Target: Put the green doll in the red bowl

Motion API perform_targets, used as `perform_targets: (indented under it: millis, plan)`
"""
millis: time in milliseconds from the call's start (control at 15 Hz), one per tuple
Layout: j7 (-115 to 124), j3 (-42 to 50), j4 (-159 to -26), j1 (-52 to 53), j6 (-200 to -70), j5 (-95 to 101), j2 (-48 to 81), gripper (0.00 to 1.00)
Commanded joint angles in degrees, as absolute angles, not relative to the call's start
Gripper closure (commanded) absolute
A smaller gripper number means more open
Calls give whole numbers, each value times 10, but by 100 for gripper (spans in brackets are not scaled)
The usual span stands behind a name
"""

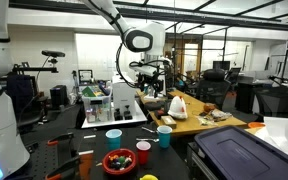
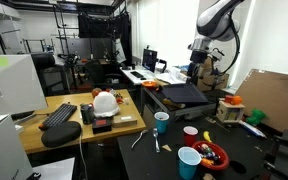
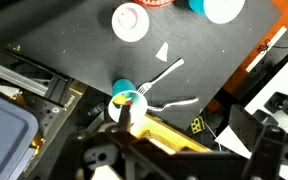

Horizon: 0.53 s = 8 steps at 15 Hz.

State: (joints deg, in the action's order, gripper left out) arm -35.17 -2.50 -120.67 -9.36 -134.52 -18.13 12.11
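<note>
While the gripper (image 1: 150, 74) hung high, the red bowl (image 1: 117, 162) sat well apart below it, and its jaws were spread

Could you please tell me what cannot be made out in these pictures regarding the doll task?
- The green doll: not identifiable in any view; the contents of the red bowl are too small in both exterior views.
- In the wrist view the red bowl is cut off by the top edge.
- The claw: dark and blurred at the wrist view's bottom, tiny in exterior views; still, it is open.
</note>
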Motion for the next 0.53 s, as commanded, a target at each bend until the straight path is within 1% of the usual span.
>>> perform_targets:
  millis: [0, 467]
  plan:
    - [-310, -9, -1231, -79, -1371, -142, 82, 0]
    - [-229, 10, -1231, -68, -1384, -45, 43, 0]
